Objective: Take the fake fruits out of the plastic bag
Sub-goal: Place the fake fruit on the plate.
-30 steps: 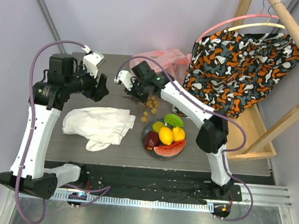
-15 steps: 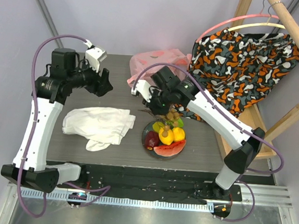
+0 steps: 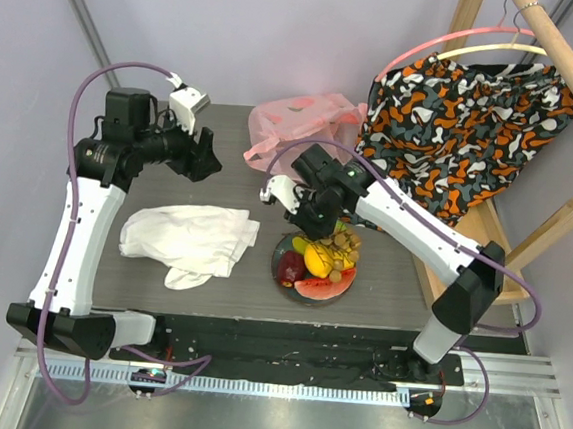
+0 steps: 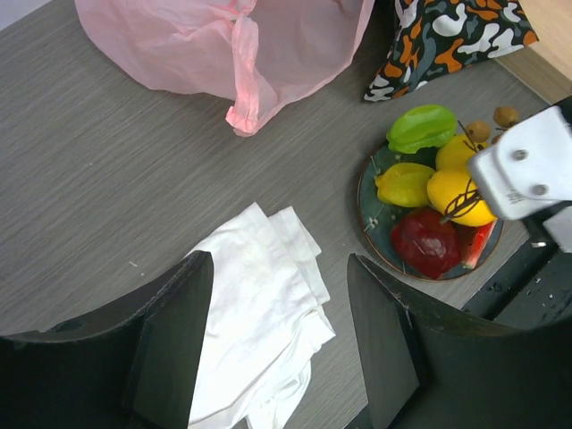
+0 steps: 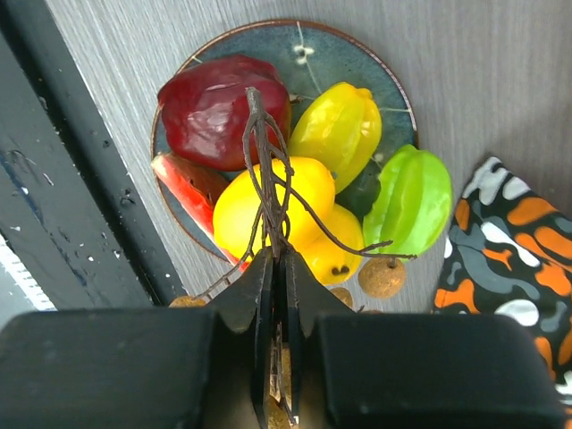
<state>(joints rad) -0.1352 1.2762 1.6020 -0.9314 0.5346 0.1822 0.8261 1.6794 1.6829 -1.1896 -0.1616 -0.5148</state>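
Observation:
The pink plastic bag (image 3: 300,115) lies at the back of the table, also in the left wrist view (image 4: 223,45). My right gripper (image 5: 279,268) is shut on the thin brown stem of the grape bunch (image 3: 342,244), which hangs just above the plate (image 5: 357,49). Several brownish grapes dangle beside the fingers. On the plate lie a dark red apple (image 5: 214,107), a watermelon slice (image 5: 188,183), yellow fruits (image 5: 340,125) and a green piece (image 5: 411,197). My left gripper (image 4: 277,344) hovers open and holds nothing, above the white cloth (image 4: 259,304).
The white cloth (image 3: 189,238) is crumpled at the front left. An orange-black patterned fabric (image 3: 455,119) hangs from hangers on a wooden rack at the right, its hem beside the plate (image 3: 280,270). The right arm (image 3: 406,220) reaches across the table's right half.
My right gripper has carried the grape bunch from near the bag forward and right to above the plate. The left gripper has shifted slightly back.

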